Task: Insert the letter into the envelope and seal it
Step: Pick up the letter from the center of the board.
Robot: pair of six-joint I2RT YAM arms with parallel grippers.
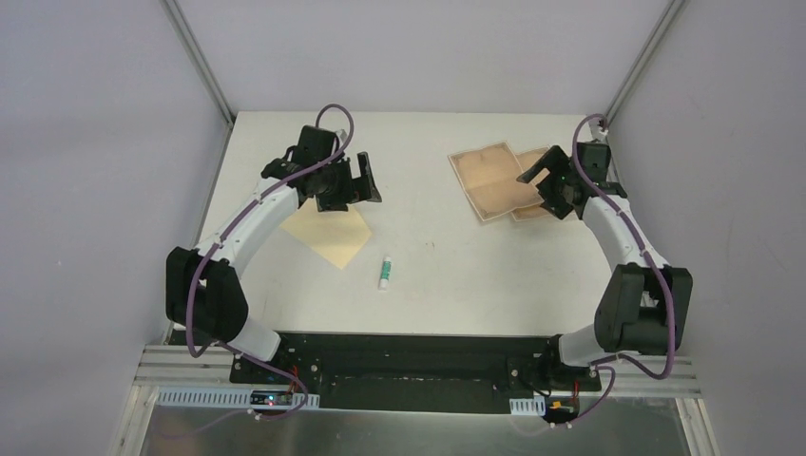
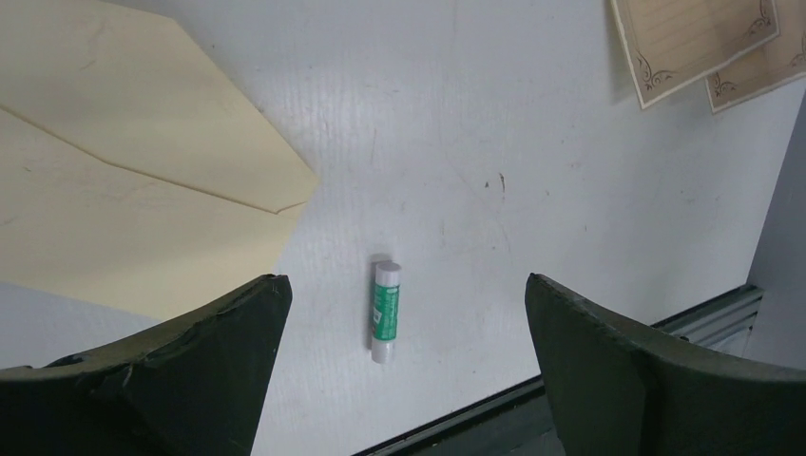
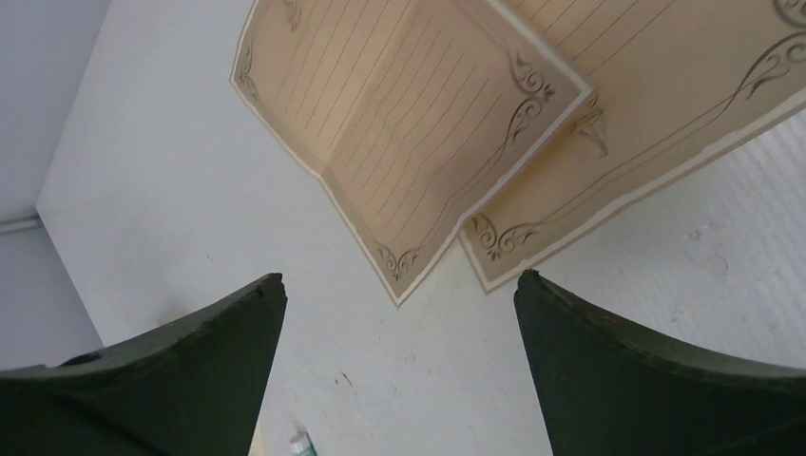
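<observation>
The envelope is a pale yellow sheet lying flat at the left, partly under my left arm. In the left wrist view its flap lies open toward the back of the table. The letter is a tan lined sheet with ornate corners at the back right. It overlaps a second sheet like it. My left gripper hangs open above the envelope's far corner, jaws wide and empty. My right gripper hovers open over the two sheets, holding nothing.
A small white-and-green glue stick lies on the white table between the envelope and the sheets, seen below my left jaws. Grey walls and metal posts close in the table's left, right and back edges.
</observation>
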